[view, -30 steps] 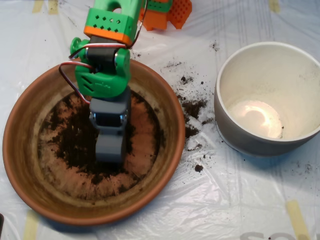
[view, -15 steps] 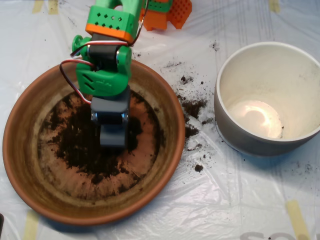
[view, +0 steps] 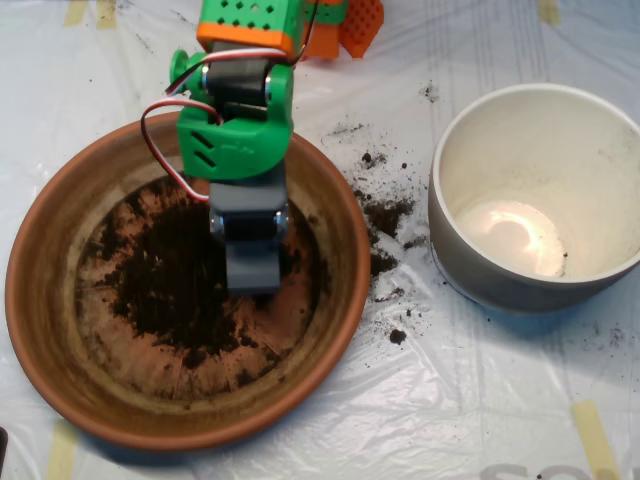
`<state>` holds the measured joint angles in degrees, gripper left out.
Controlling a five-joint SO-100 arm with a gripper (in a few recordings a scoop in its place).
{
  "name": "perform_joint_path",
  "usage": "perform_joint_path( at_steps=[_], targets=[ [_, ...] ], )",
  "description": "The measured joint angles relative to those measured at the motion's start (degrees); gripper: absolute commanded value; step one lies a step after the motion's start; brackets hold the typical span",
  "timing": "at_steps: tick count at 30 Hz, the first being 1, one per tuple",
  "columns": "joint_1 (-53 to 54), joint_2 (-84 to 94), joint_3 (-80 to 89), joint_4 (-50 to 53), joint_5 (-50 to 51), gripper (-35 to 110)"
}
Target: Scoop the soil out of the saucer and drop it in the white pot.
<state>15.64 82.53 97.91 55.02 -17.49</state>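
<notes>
Bright, even overhead light. A strong white glare spot sits on the floor of the round off-white pot (view: 535, 190). Clear plastic sheeting (view: 450, 400) over the table shows soft sheen along its wrinkles. Shadows are short and faint. Focus is slightly soft throughout.

One fixed overhead camera looks straight down, close over the tabletop (view: 520, 400).

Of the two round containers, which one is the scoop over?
The wide, shallow terracotta saucer on the left: the grey scoop sits above its dark soil. The deep white pot stands apart on the right.
</notes>
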Motion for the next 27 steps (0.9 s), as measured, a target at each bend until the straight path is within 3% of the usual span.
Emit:
perform_joint_path(
  at_steps=[17,27],
  targets=[
    [-9.2,15.3,-6.1,12.7,0.1,0],
    [-19.4,14.5,-23.8,22.0,2.1,0]
  ],
)
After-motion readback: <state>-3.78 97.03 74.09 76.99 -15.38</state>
